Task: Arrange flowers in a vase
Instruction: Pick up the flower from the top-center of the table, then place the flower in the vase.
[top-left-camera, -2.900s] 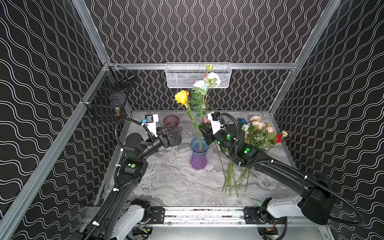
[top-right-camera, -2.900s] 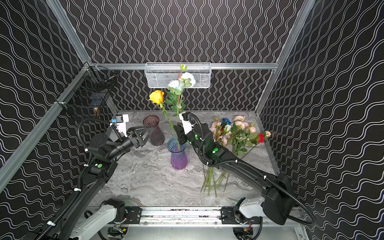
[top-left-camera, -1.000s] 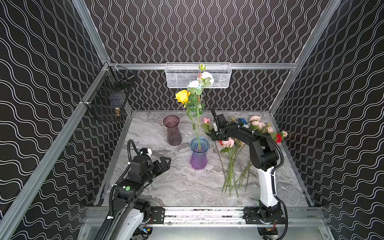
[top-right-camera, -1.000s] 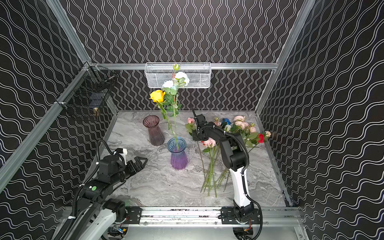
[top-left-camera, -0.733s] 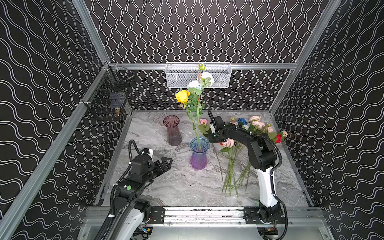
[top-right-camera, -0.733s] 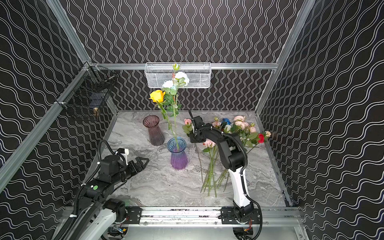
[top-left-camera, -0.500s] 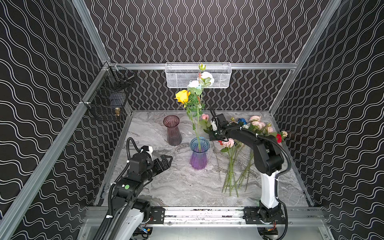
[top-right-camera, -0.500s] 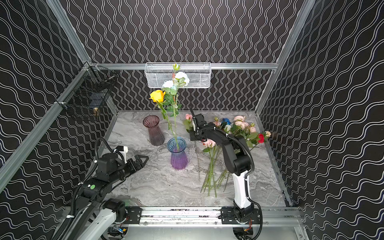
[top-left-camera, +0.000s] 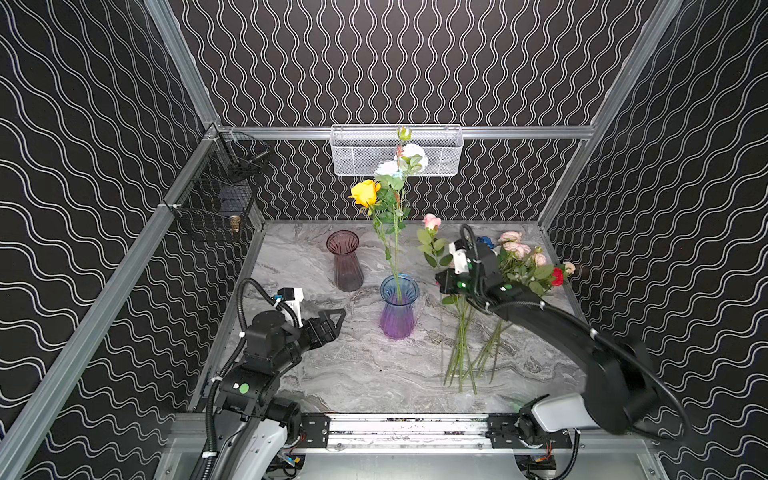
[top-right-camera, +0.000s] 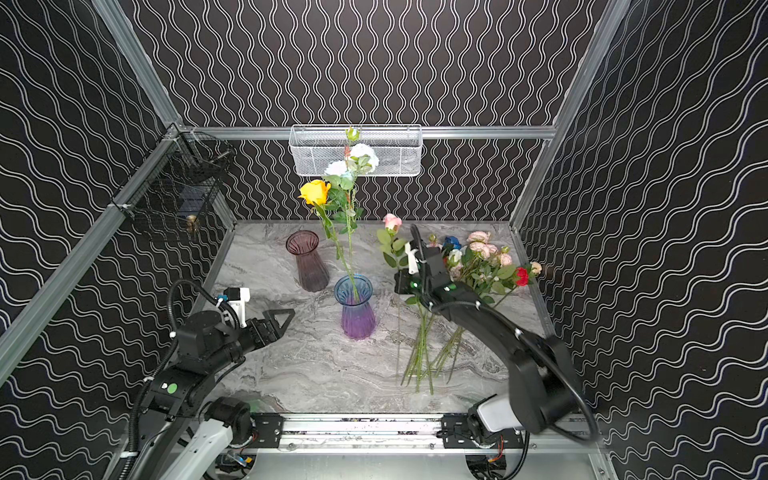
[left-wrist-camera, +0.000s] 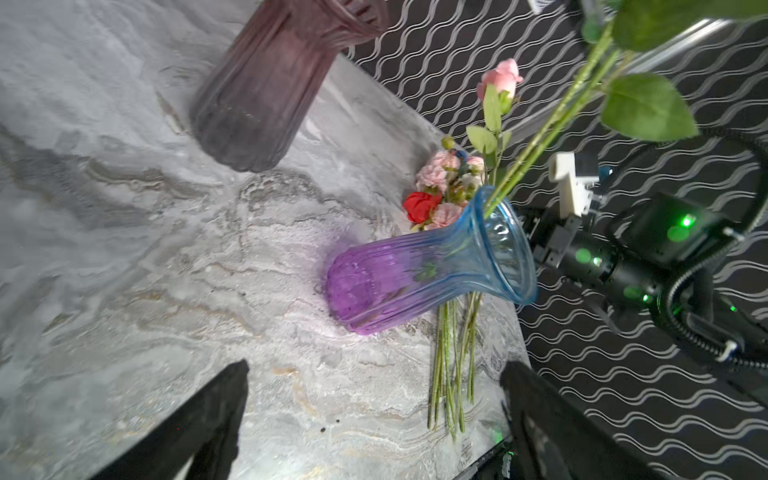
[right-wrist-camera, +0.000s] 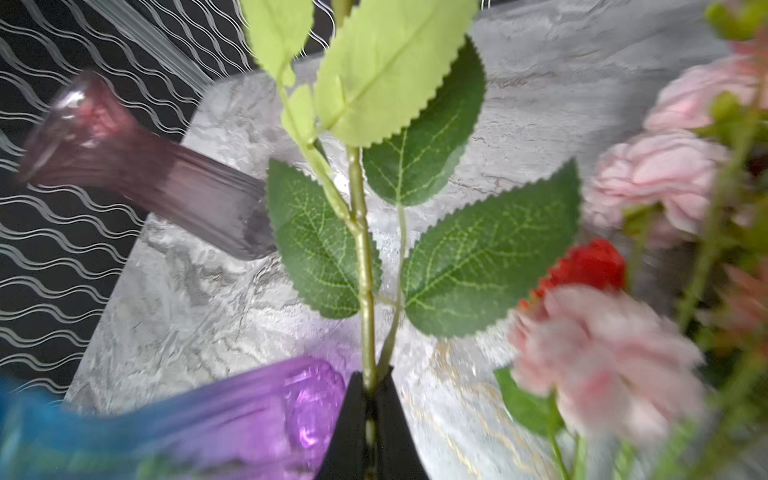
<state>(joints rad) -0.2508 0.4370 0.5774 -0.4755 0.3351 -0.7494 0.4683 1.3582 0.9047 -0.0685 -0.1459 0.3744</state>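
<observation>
Marble table (top-left-camera: 365, 374) | pink rose (top-left-camera: 432, 221) stem pinched between closed right fingers (right-wrist-camera: 349, 419) | left fingers (left-wrist-camera: 199, 424) spread wide

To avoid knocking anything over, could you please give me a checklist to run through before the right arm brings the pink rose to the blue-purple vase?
1. The right gripper is shut on the pink rose stem: ok.
2. The blue-purple vase stands upright: ok.
3. Room in its mouth beside the yellow rose and white spray: ok.
4. The pink rose is over the mouth: not ok, it hangs beside the vase, toward the flower pile.
5. Stem's lower end free of the pile: cannot tell.
6. The left gripper is open, apart from the vase: ok.
</observation>
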